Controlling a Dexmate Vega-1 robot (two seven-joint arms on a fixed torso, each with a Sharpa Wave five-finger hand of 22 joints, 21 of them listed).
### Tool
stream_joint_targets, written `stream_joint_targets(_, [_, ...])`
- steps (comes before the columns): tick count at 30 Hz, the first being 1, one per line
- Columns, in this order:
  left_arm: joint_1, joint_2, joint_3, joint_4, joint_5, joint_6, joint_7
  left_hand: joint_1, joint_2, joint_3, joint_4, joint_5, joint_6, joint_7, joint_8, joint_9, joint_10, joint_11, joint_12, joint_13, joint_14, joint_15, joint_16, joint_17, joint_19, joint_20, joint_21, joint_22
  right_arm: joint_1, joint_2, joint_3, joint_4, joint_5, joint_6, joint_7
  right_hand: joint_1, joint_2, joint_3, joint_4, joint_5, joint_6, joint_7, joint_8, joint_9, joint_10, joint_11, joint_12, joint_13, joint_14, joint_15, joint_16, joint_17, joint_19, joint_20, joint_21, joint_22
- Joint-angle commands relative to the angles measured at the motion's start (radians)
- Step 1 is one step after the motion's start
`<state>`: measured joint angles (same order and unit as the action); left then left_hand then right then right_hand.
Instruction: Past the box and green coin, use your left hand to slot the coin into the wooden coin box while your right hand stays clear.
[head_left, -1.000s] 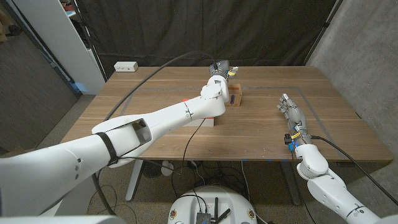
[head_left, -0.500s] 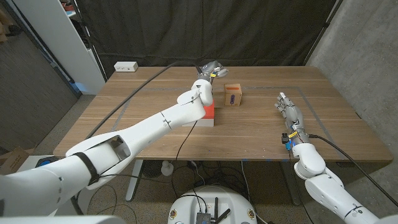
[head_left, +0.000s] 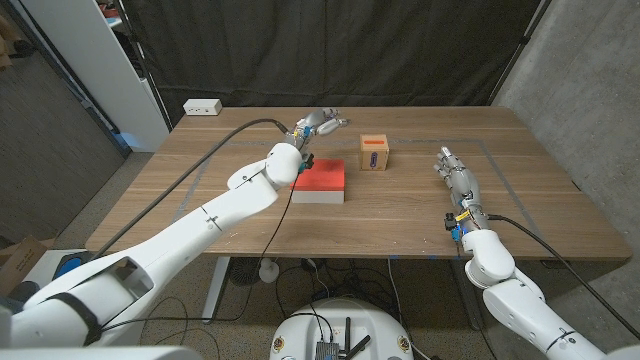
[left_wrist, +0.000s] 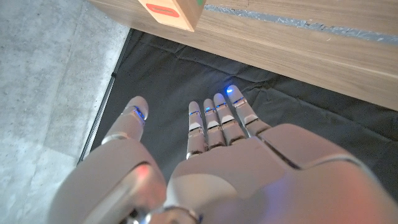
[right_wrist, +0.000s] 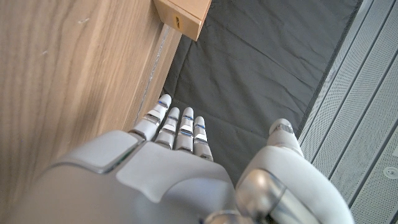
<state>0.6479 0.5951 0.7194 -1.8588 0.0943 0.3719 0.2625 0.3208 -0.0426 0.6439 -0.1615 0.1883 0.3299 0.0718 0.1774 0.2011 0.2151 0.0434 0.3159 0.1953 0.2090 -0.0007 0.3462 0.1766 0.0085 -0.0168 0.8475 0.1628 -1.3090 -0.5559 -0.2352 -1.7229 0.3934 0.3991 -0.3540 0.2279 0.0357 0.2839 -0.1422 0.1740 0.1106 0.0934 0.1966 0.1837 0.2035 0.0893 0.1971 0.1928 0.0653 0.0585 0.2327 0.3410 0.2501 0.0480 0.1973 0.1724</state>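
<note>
The wooden coin box (head_left: 375, 153) stands at the table's far middle, with an orange-red mark on its top and a dark slot mark on its near face. My left hand (head_left: 321, 122) hovers to the left of the box and a little beyond it, fingers spread and nothing in them. In the left wrist view the fingers (left_wrist: 214, 121) are apart and empty, and a corner of the coin box (left_wrist: 177, 12) shows a red stripe and a green patch. My right hand (head_left: 457, 176) stays over the table's right side, well away from the box, fingers straight (right_wrist: 177, 130) and holding nothing.
A flat red block on a white base (head_left: 320, 181) lies just left of the coin box, just right of my left forearm. A white power strip (head_left: 203, 106) sits at the far left corner of the table (head_left: 250, 220). A dark curtain hangs behind.
My left arm has drawn back from over the coin box and swung to the left, uncovering the box and the red block. The right hand has barely moved.
</note>
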Motion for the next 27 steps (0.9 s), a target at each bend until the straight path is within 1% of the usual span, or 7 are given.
stream_joint_targets(1, [0.291, 0.151, -0.245, -0.051, -0.186, -0.318, 0.025, -0.032, -0.015, -0.026, 0.007, -0.006, -0.048, 0.011, -0.002, -0.009, -0.042, 0.012, -0.031, 0.001, -0.043, 0.012, -0.034, 0.003, -0.03, -0.013, -0.042, 0.002, 0.016, 0.02, -0.032, 0.003, 0.025, 0.023, 0.044, 0.001, -0.002, -0.005, -0.001, 0.003, 0.008, 0.007, 0.005, 0.002, 0.005, 0.0, 0.005, 0.002, 0.007, -0.01, 0.005, 0.005, 0.011, -0.004, 0.005, 0.003])
stream_joint_targets(6, [0.371, 0.166, -0.31, -0.014, -0.263, -0.464, 0.006, -0.081, -0.033, -0.056, 0.015, -0.011, -0.109, 0.013, -0.004, -0.016, -0.095, 0.003, -0.067, 0.0, -0.092, 0.02, -0.075, 0.003, -0.074, -0.02, -0.096, 0.002, 0.017, 0.025, -0.036, 0.0, 0.036, 0.036, 0.054, -0.002, -0.002, -0.006, 0.001, 0.003, 0.009, 0.009, 0.004, 0.001, -0.012, -0.003, -0.001, 0.002, 0.005, -0.012, 0.004, 0.005, 0.017, -0.012, 0.006, 0.003])
stream_joint_targets(11, [0.429, 0.158, -0.345, 0.029, -0.298, -0.582, 0.0, -0.115, -0.044, -0.079, 0.015, -0.012, -0.173, 0.007, -0.005, -0.02, -0.148, 0.003, -0.099, -0.001, -0.166, 0.023, -0.125, 0.003, -0.143, -0.045, -0.166, 0.003, 0.023, 0.022, -0.04, -0.002, 0.063, 0.035, 0.08, -0.005, -0.003, -0.008, 0.002, 0.002, 0.006, -0.001, 0.002, 0.001, -0.033, -0.006, -0.008, 0.002, 0.005, -0.009, 0.003, 0.006, 0.019, -0.012, 0.006, 0.003])
stream_joint_targets(14, [0.45, 0.139, -0.358, 0.068, -0.333, -0.642, -0.012, -0.125, -0.048, -0.085, 0.014, -0.013, -0.19, 0.006, -0.004, -0.021, -0.164, 0.003, -0.106, -0.002, -0.178, 0.026, -0.135, 0.003, -0.156, -0.056, -0.184, 0.003, 0.038, 0.019, -0.048, 0.009, 0.078, 0.036, 0.108, -0.006, -0.003, -0.008, 0.002, 0.002, 0.005, -0.002, 0.001, 0.001, -0.034, -0.005, -0.008, 0.002, 0.001, -0.009, 0.002, 0.006, 0.021, -0.011, 0.006, 0.003])
stream_joint_targets(18, [0.468, 0.098, -0.373, 0.134, -0.434, -0.726, -0.064, -0.129, -0.05, -0.088, 0.014, -0.013, -0.191, 0.006, -0.003, -0.021, -0.164, 0.003, -0.107, -0.002, -0.182, 0.023, -0.137, 0.003, -0.158, -0.064, -0.19, 0.003, 0.051, 0.014, -0.057, 0.025, 0.107, 0.043, 0.15, -0.009, -0.004, -0.01, 0.003, 0.002, 0.002, 0.02, -0.001, 0.001, -0.035, -0.003, -0.006, 0.001, -0.008, -0.009, -0.002, 0.006, 0.019, -0.012, 0.004, 0.003])
stream_joint_targets(21, [0.479, 0.075, -0.38, 0.164, -0.508, -0.755, -0.104, -0.134, -0.052, -0.092, 0.014, -0.014, -0.181, 0.004, 0.003, -0.022, -0.156, 0.0, -0.104, -0.002, -0.172, 0.018, -0.135, 0.003, -0.148, -0.067, -0.194, 0.003, 0.056, 0.011, -0.059, 0.036, 0.123, 0.052, 0.173, -0.01, -0.005, -0.011, 0.003, 0.001, 0.001, 0.026, -0.001, 0.001, -0.037, -0.002, -0.007, 0.001, -0.008, -0.008, -0.002, 0.006, 0.017, -0.013, 0.003, 0.003])
stream_joint_targets(27, [0.512, 0.049, -0.386, 0.166, -0.521, -0.754, -0.079, -0.139, -0.053, -0.095, 0.014, -0.014, -0.17, 0.006, 0.008, -0.022, -0.144, -0.006, -0.101, -0.003, -0.163, 0.019, -0.135, 0.002, -0.138, -0.067, -0.2, 0.003, 0.068, 0.011, -0.06, 0.057, 0.13, 0.075, 0.194, -0.013, -0.005, -0.012, 0.004, 0.001, 0.002, 0.028, -0.002, 0.001, -0.039, -0.001, -0.006, 0.001, -0.01, -0.008, -0.003, 0.006, 0.015, -0.015, 0.002, 0.003])
